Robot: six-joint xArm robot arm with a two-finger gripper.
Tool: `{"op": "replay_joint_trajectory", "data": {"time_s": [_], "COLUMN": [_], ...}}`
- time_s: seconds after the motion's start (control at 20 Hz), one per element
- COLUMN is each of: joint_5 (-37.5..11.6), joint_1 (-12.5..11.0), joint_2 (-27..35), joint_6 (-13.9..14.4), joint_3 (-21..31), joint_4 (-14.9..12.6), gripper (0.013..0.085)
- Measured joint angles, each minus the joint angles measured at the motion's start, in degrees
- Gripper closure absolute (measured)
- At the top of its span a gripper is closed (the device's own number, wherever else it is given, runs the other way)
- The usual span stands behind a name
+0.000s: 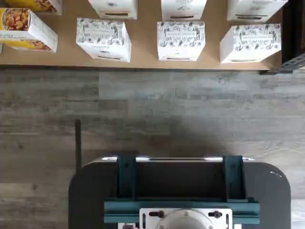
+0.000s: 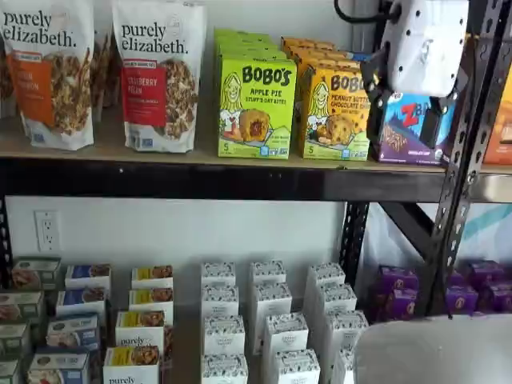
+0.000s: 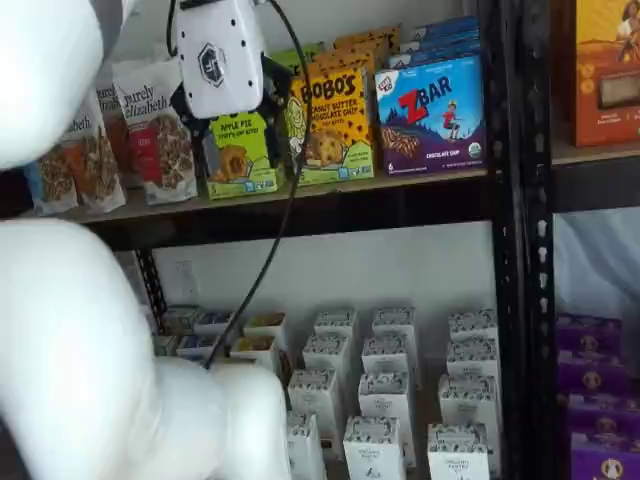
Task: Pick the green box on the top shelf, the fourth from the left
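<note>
The green box [image 2: 256, 108] is a lime-green Bobo's Apple Pie carton standing upright at the front of a row on the top shelf [image 2: 200, 160], a tan board with a black front beam. In a shelf view the green box [image 3: 240, 158] is partly covered by my gripper's white body. My gripper [image 2: 404, 108] hangs in front of the shelves at top-shelf height, apart from the boxes. Its black fingers [image 2: 372, 82] stand apart with a plain gap and nothing held. My gripper [image 3: 232, 125] shows in both shelf views. The wrist view shows neither box nor fingers.
Purely Elizabeth bags [image 2: 160, 76] stand left of the green box. An orange-yellow Bobo's box [image 2: 336, 112] and a blue Zbar box [image 2: 404, 132] stand right of it. White cartons [image 1: 181, 40] fill the lower level. A black upright [image 2: 456, 160] rises at the right. My white arm [image 3: 90, 340] fills the foreground.
</note>
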Motion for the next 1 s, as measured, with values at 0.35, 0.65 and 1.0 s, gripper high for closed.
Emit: {"op": "replay_joint_trajectory", "data": {"time_s": [0.35,0.65,1.0], "joint_5": [-0.8,-2.9,-7.8], "joint_1": [-4.0,-0.6,3.9], "joint_2": [-0.6,-0.9,-1.1], "joint_6": [-2.1,0.5,4.0], "joint_3": [0.6,1.2,2.9], "joint_4": [4.9,3.5,1.3], "gripper": [0.0130,0.0130,0.0130]}}
